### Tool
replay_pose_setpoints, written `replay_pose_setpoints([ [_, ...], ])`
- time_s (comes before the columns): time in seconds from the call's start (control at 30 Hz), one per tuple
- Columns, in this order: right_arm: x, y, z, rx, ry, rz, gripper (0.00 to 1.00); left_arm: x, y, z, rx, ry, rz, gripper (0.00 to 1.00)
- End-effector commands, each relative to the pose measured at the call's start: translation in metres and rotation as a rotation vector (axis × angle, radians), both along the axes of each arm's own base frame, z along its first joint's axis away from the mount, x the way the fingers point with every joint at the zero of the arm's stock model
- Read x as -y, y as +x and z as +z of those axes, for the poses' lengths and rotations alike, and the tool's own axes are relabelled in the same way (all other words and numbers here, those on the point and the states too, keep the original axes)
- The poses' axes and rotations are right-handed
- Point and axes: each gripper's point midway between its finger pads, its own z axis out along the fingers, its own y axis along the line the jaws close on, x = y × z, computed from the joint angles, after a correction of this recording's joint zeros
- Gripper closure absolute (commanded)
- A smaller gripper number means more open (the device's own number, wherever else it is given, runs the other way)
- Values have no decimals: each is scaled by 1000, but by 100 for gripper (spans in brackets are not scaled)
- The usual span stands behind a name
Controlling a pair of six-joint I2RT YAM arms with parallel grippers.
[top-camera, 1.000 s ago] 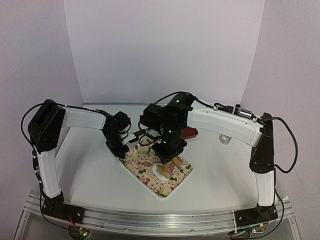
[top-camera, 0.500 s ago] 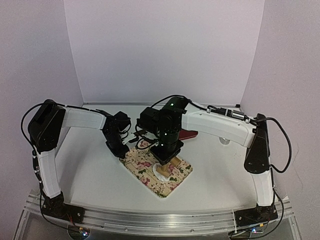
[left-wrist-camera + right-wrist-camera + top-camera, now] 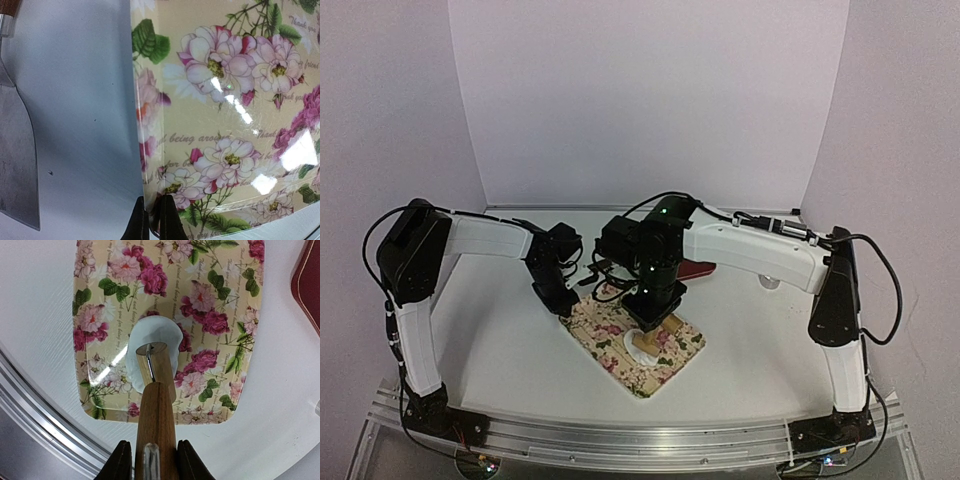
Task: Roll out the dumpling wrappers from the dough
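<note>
A white, flattened, roundish piece of dough (image 3: 136, 347) lies in the middle of a flowered tray (image 3: 225, 390). My right gripper (image 3: 150, 460) is shut on the wooden handle of a roller (image 3: 156, 375), whose barrel rests on the dough. In the top view the roller (image 3: 650, 345) and the dough (image 3: 635, 335) sit just below the right wrist. My left gripper (image 3: 150, 220) is shut on the flowered tray's rim (image 3: 142, 165), at the tray's far left corner (image 3: 570, 312). Cut dumpling wrappers are out of view.
A metal scraper blade (image 3: 17, 150) with a wooden handle lies on the table behind the tray. A dark red tray (image 3: 307, 285) sits behind the flowered one, partly under the right arm (image 3: 750, 250). A small shiny object (image 3: 770, 280) lies to the right.
The right arm has barely moved, keeping the roller over the dough. The left arm has stayed still.
</note>
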Motion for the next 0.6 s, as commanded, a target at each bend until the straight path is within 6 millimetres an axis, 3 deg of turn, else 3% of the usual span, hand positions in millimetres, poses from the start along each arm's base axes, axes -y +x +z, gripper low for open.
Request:
replay_pose_setpoints([
  [0.0,45,-49,-18,-241,-213,50,100,-7,9,-10,26,65,-10,100],
  [0.3,38,-50,-43,-274,-241,-1,100,-7,16,-15,42,85,-7,100],
  [0.57,73,-35,-58,-268,-338,-171,100,-12,22,-20,84,106,-19,100],
])
